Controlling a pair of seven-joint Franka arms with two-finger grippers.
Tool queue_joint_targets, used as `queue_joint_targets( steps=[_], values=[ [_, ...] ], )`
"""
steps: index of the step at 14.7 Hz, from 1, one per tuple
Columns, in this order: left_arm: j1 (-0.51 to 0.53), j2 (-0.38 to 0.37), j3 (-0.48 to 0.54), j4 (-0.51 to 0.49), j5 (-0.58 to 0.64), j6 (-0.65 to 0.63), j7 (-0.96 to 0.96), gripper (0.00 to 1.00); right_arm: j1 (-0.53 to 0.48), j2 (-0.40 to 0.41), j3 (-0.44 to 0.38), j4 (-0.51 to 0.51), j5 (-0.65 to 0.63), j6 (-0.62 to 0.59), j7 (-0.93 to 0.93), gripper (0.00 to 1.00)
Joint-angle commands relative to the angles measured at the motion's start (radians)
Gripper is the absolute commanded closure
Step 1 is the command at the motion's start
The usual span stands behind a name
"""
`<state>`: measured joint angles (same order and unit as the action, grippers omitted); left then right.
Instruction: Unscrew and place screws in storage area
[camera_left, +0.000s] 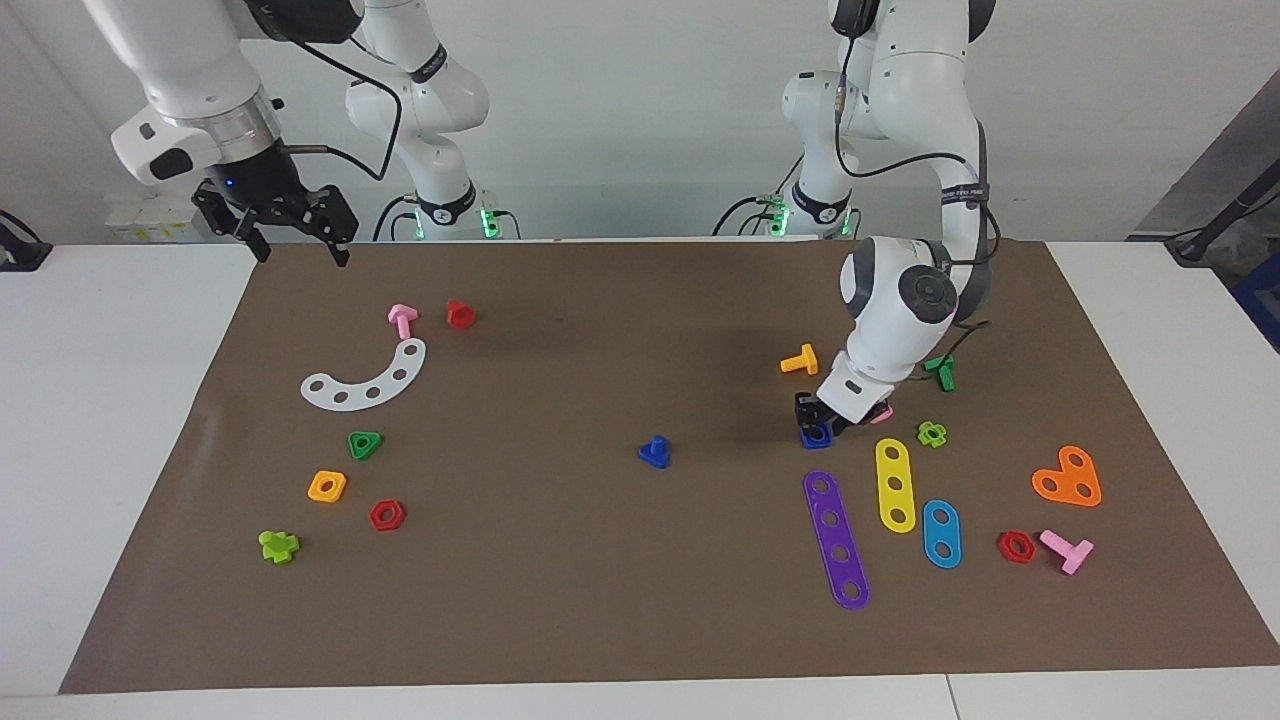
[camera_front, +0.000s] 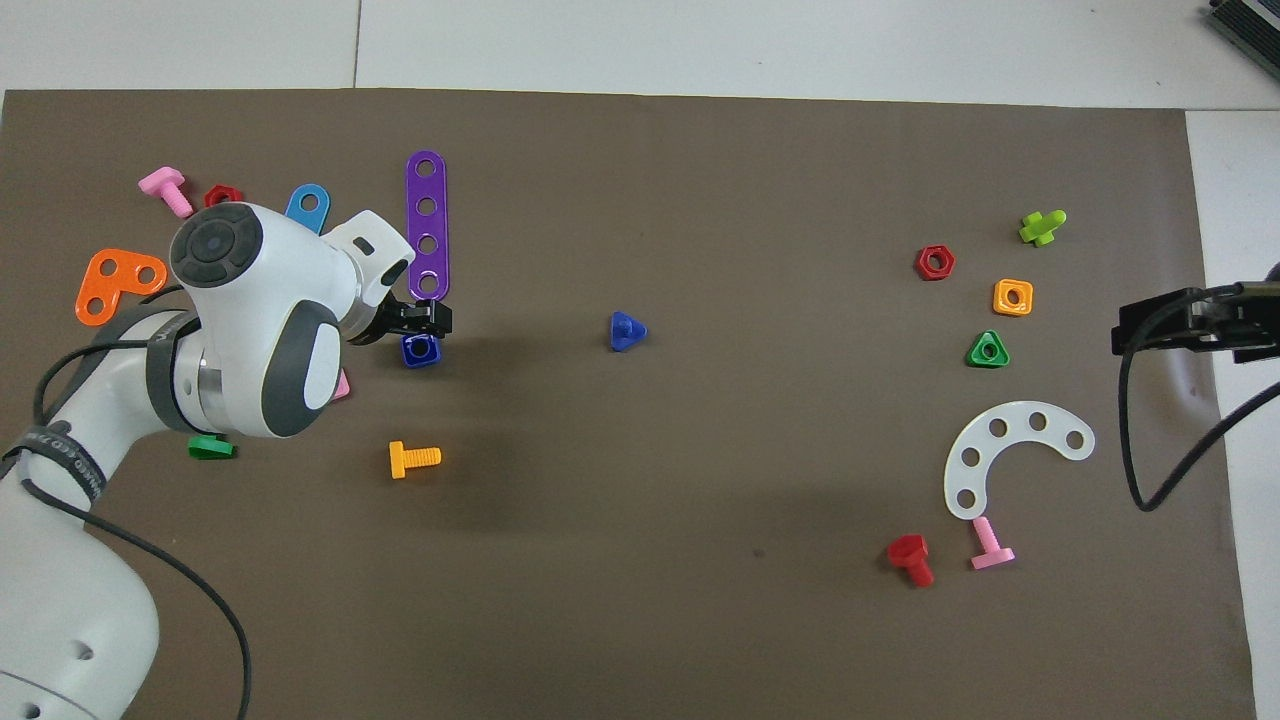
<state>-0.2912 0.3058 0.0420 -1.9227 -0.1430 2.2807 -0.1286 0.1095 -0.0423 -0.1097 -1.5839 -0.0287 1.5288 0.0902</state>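
Note:
One blue screw (camera_left: 654, 452) with a triangular head lies alone on the brown mat's middle; it also shows in the overhead view (camera_front: 626, 331). The storage area is the patch toward the right arm's end, around the white curved strip (camera_left: 365, 380) (camera_front: 1010, 455) and the green (camera_left: 365, 444), orange (camera_left: 327, 486) and red (camera_left: 386, 515) nuts. My left gripper (camera_left: 812, 415) (camera_front: 422, 320) is low over a blue square nut (camera_left: 815, 436) (camera_front: 420, 350), well apart from the screw. My right gripper (camera_left: 300, 250) is open and empty, raised over the middle of its own end of the mat.
Purple (camera_left: 836, 540), yellow (camera_left: 895, 484) and blue (camera_left: 941, 533) strips and an orange heart plate (camera_left: 1068, 478) lie toward the left arm's end. An orange bolt (camera_left: 800, 360) and a green bolt (camera_left: 941, 370) lie near the left gripper. Pink (camera_left: 402, 320) and red (camera_left: 460, 314) bolts lie by the white strip.

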Motion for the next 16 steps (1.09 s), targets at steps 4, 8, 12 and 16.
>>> queue_joint_targets(
  steps=[4, 8, 12, 16],
  values=[
    [0.141, -0.042, 0.007, 0.122, -0.009, -0.168, 0.096, 0.00, -0.007, -0.021, 0.005, -0.021, 0.015, 0.001, -0.001, 0.00],
    [0.195, -0.063, 0.012, 0.210, 0.072, -0.315, 0.141, 0.00, -0.008, -0.021, 0.005, -0.021, 0.015, 0.001, -0.001, 0.00],
    [0.201, -0.048, 0.012, 0.402, 0.120, -0.559, 0.141, 0.00, -0.008, -0.021, 0.005, -0.021, 0.015, -0.001, -0.003, 0.00],
    [0.201, -0.014, 0.013, 0.585, 0.137, -0.798, 0.139, 0.00, -0.008, -0.021, 0.005, -0.021, 0.015, -0.001, -0.001, 0.00]
  ],
)
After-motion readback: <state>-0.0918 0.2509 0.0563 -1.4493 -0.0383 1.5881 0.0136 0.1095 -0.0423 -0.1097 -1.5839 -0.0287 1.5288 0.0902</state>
